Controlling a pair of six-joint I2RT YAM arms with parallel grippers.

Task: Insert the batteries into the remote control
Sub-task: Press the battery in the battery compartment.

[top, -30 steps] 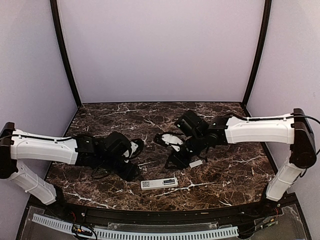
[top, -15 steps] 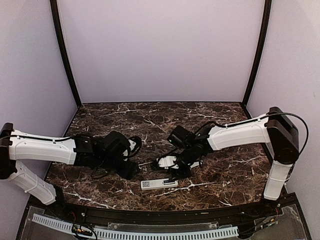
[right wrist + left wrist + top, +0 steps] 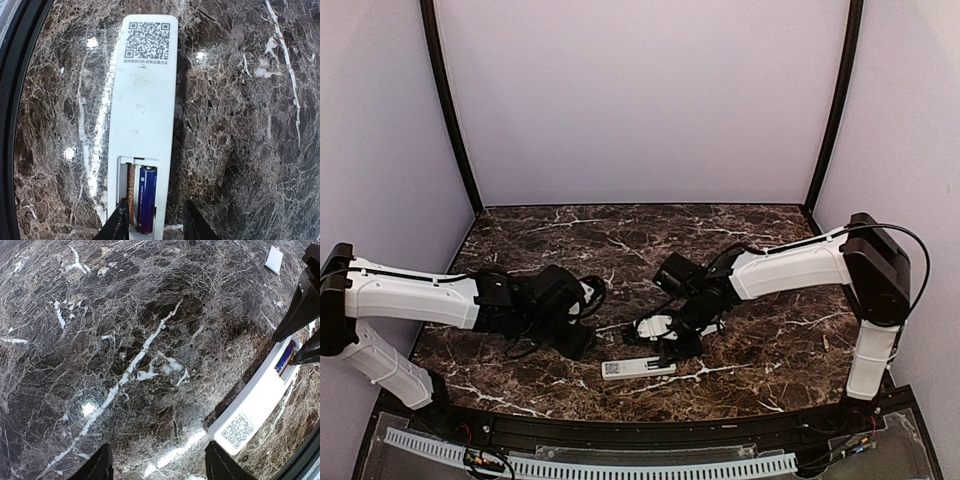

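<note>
White remote control (image 3: 142, 90), label-up; one battery (image 3: 147, 200) seated, neighbouring slot (image 3: 130, 192) looks bare. Half-open right tool (image 3: 156, 218) astride it, left tool (image 3: 159, 465) wide, both empty. Next: fetch second battery.

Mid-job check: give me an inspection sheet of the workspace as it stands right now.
Surface: dark marble table, glossy, with glare spots.
Job's things: remote control lies label side up, compartment open; one battery seated, neighbouring slot looks unfilled; second battery not seen.
Clutter: small white flat piece lying loose, apart from the remote.
Claws: left claw open, empty, over bare table; right claw open, straddling the compartment end.
Cables: black cable looping past the right arm's elbow.
Surroundings: plain walls, black frame posts.
</note>
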